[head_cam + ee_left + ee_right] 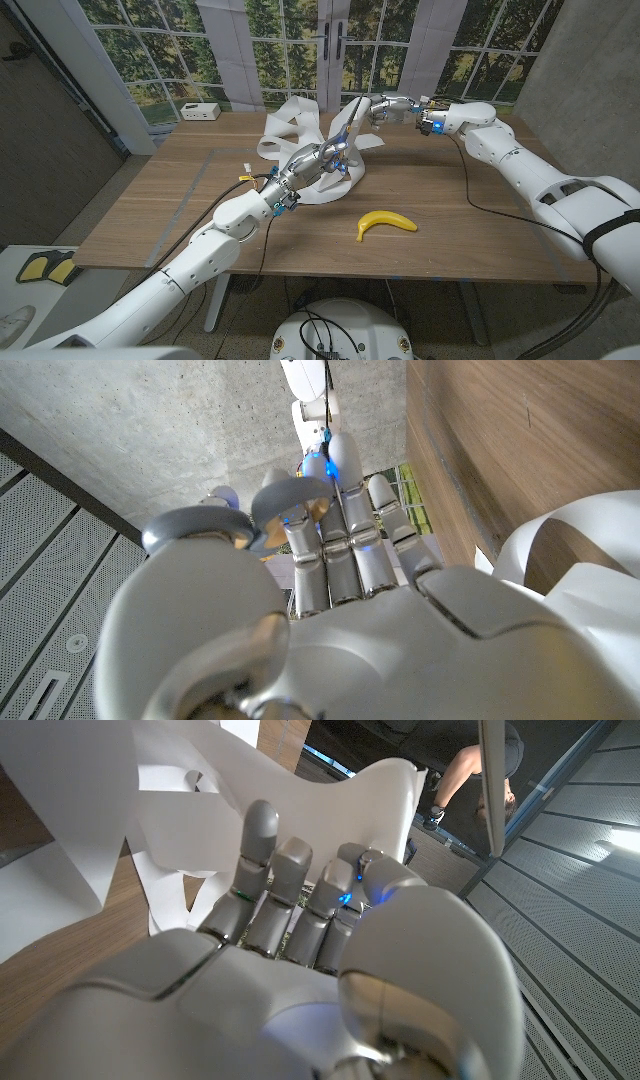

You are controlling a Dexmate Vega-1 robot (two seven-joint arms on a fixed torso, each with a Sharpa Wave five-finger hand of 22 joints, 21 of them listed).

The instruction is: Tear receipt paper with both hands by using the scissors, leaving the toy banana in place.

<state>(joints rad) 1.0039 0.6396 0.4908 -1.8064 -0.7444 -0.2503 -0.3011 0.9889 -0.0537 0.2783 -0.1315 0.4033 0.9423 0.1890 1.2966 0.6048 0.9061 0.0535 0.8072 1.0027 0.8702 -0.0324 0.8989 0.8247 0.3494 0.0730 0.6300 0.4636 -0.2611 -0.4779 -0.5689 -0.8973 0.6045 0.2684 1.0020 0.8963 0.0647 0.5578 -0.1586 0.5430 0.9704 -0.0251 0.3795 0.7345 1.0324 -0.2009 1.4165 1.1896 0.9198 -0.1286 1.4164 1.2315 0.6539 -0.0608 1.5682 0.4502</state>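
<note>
White receipt paper (288, 128) lies in loose curls on the far middle of the table, and one strip rises toward my right hand (388, 107). That hand pinches the raised strip (335, 805) above the table. My left hand (312, 160) is just below and left of the strip, over the paper pile. It grips the grey scissors by their handle loops (290, 493); the blades stick up out of the hand. The yellow toy banana (386, 222) lies on the table nearer the front, apart from both hands.
A small white box (200, 112) stands at the table's back left corner. More paper curls (570, 550) lie beside my left hand. A person (470, 770) is in the right wrist view beyond the paper. Bare wood (170, 210) spreads left and front.
</note>
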